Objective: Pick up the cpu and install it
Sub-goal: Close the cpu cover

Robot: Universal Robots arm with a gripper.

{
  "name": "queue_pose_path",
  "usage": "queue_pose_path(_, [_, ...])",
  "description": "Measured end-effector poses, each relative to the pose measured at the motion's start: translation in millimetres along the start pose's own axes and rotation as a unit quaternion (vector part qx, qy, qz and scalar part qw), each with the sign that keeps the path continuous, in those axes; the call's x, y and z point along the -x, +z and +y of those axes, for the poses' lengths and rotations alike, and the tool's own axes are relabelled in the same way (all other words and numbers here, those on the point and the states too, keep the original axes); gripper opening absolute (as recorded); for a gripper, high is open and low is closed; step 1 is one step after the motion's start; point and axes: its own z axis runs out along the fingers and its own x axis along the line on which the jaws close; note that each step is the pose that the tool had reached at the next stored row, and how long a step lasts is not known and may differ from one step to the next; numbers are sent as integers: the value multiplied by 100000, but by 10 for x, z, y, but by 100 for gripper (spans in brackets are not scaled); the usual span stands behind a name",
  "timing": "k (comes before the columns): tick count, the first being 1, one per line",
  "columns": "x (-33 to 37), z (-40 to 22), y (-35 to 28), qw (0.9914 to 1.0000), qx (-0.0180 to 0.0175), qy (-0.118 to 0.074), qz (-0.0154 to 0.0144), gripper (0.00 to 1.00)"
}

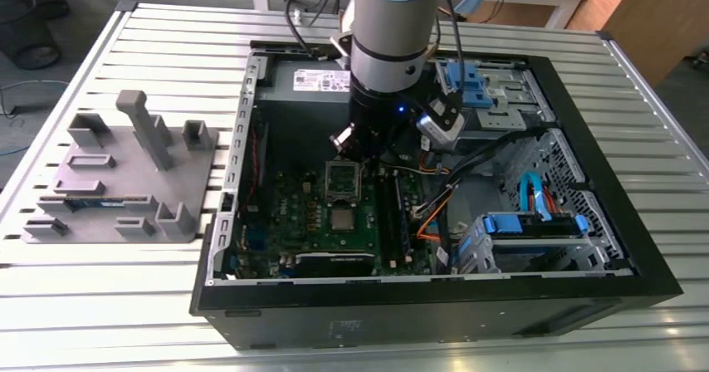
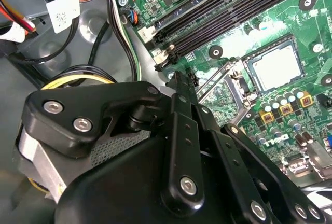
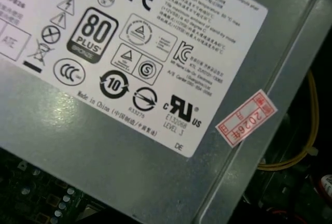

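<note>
- One open computer case (image 1: 620,247) lying on its side across the middle of the slatted metal counter (image 1: 66,305), green motherboard (image 1: 299,222) facing up.
- Reaching down into the case from above: the arm (image 1: 390,31), with the tool (image 1: 354,154) low over the board's upper half, close to a metal-framed square opening (image 1: 341,179).
- The tool (image 2: 182,79) is pressed together; its black linkages seen from the side in the second wrist view, nothing visibly pinched.
- Lying flat on the motherboard, apart from the tool: the cpu (image 1: 344,219), silvery top up. Seated in a dark square frame in the second wrist view (image 2: 275,67), just beside a raised metal bracket (image 2: 224,86).
- Running alongside the cpu: long black memory slots (image 2: 233,11).
- Crowding the tool's surroundings: black, white and yellow cables (image 2: 116,37), orange leads (image 1: 427,222) and a blue cable (image 1: 530,191) toward the exterior view's right.
- At the case's far wall, close behind the arm: the grey power supply (image 1: 315,79), its white label (image 3: 129,53) and a small red sticker (image 3: 245,119) plain in the first wrist view, with yellow wires (image 3: 293,163) past its edge.
- Two blue-tabbed drive cages (image 1: 474,85) (image 1: 534,224) along the case side at the exterior view's right.
- Near the counter edge at the exterior view's left, well apart from the case: a grey fixture tray (image 1: 166,181) holding a narrow blue memory stick (image 1: 95,203).
</note>
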Motion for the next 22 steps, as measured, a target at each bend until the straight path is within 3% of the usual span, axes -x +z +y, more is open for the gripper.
queue_pose_path(4, [-2, -1, -1, 100000, 64, -45, -31, 11])
queue_pose_path(8, [-13, -3, -10, 99999, 352, -104, -234, 11])
queue_pose_path(15, [-13, -3, -10, 99999, 375, -125, -249, 11])
queue_pose_path(18, [-20, -2, -10, 99997, 616, -232, -373, 11])
queue_pose_path(22, [-21, -1, -10, 99996, 637, -520, -371, 11])
